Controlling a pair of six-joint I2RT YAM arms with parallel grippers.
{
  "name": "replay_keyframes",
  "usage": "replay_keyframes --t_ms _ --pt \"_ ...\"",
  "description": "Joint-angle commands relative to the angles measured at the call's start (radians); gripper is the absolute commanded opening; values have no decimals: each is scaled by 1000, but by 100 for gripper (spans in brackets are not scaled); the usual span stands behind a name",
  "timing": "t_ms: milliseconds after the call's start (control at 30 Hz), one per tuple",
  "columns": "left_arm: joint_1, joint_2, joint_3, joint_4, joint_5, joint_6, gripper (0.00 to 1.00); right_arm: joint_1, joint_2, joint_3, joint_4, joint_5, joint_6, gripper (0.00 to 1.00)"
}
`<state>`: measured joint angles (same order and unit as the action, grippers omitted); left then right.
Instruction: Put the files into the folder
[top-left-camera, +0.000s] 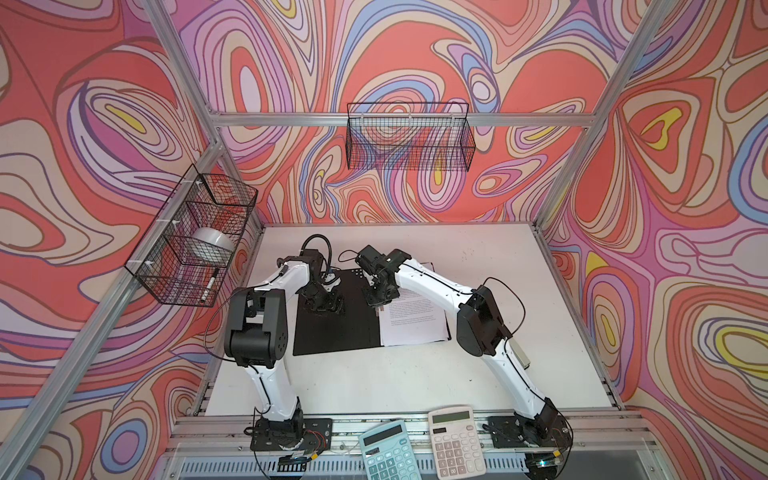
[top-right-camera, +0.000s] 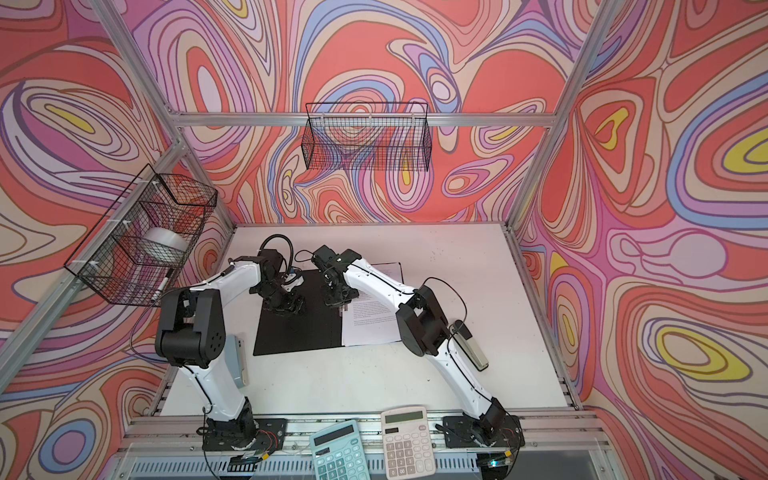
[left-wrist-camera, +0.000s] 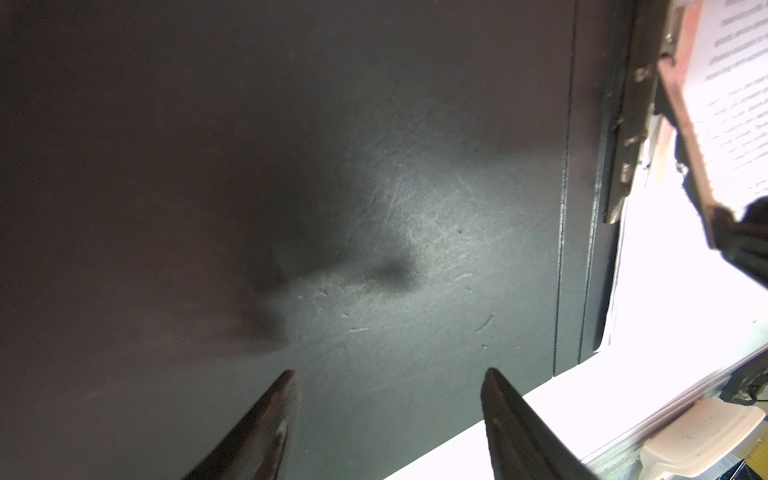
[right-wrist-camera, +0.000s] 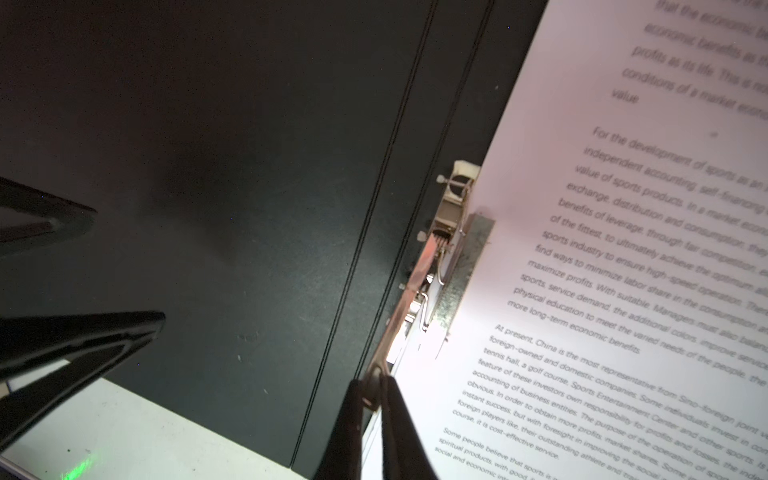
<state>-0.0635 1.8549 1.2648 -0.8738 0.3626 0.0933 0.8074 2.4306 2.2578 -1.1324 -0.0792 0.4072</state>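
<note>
Right wrist view: right claw (right-wrist-camera: 376, 395) pinched on clip lever (right-wrist-camera: 409, 286), files (right-wrist-camera: 623, 291) lying in open folder (right-wrist-camera: 249, 208) w/ edge under clip, so prob. ease lever flat slowly while left claw (left-wrist-camera: 389, 371), jaws apart over bare cover, steadies it.

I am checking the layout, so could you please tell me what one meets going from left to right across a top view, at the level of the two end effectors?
From the left: wire basket on the side wall → left end effector → right end effector → files.
</note>
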Motion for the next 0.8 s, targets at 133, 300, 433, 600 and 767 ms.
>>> replay_keyframes --t_ms 133,300,433,600,767 --pt "8 24 13 -14 -23 7 70 -8 63 -26 -50 49 -17 11" --pt "8 47 14 -15 -53 9 70 -9 75 -14 -59 50 -19 11" --pt "10 65 19 -17 -86 8 70 -8 79 -10 -66 51 -23 11" --pt "10 89 39 -27 -119 6 70 -11 81 -12 -69 51 -27 11" --pt "10 101 50 -34 -128 4 70 -15 84 -12 -66 48 -30 11"
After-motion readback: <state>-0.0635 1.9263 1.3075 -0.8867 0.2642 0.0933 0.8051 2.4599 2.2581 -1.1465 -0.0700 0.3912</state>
